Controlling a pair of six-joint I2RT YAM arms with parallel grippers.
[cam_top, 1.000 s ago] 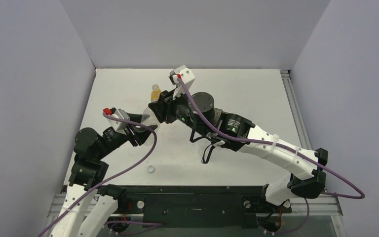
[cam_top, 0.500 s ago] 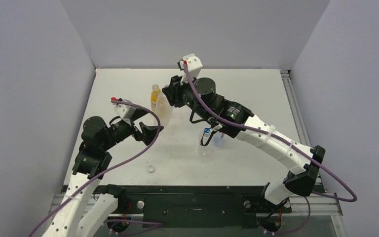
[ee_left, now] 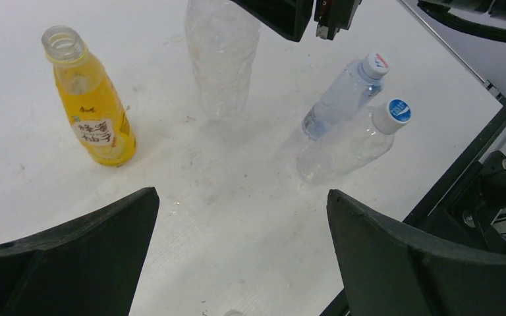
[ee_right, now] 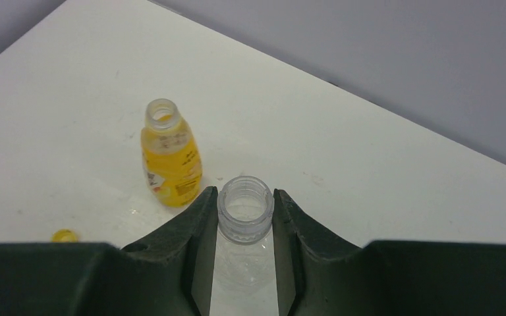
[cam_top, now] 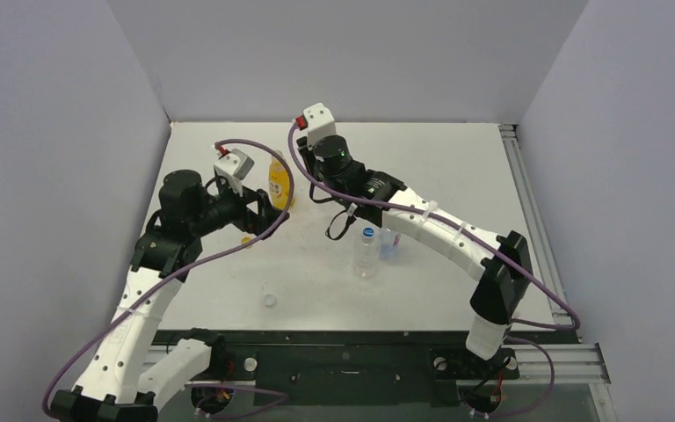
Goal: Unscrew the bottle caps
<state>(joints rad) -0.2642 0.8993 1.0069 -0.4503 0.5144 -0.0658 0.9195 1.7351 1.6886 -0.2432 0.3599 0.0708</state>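
Your left gripper (ee_left: 244, 253) hangs over the left half of the tabletop (cam_top: 439, 167) with its jaws spread wide and nothing between them. Below it, towards the left edge, the yellow cap (ee_right: 64, 235) lies loose on the surface. A white cap (cam_top: 269, 300) lies on its own close to the near edge, left of centre.

Just right of your left gripper, towards the far edge, the yellow-orange bottle (ee_left: 95, 112) stands upright with its mouth open and uncapped.

Next to it, a little apart, the uncapped clear bottle (ee_left: 222, 59) is held above the tabletop, also upright. Your right gripper (ee_right: 245, 197) has closed on its threaded neck, one finger pressed against each side, and the open mouth shows between them in the right wrist view.

Further right, about the middle of the tabletop, two bottles stand just beside each other, well clear of both grippers. The tall clear bottle (ee_left: 346, 145) carries a blue-topped cap (ee_left: 395, 113). The labelled bottle (ee_left: 339, 102) to its right in the top view wears a white cap with a printed top (ee_left: 375, 64). Both of those caps sit on their necks.
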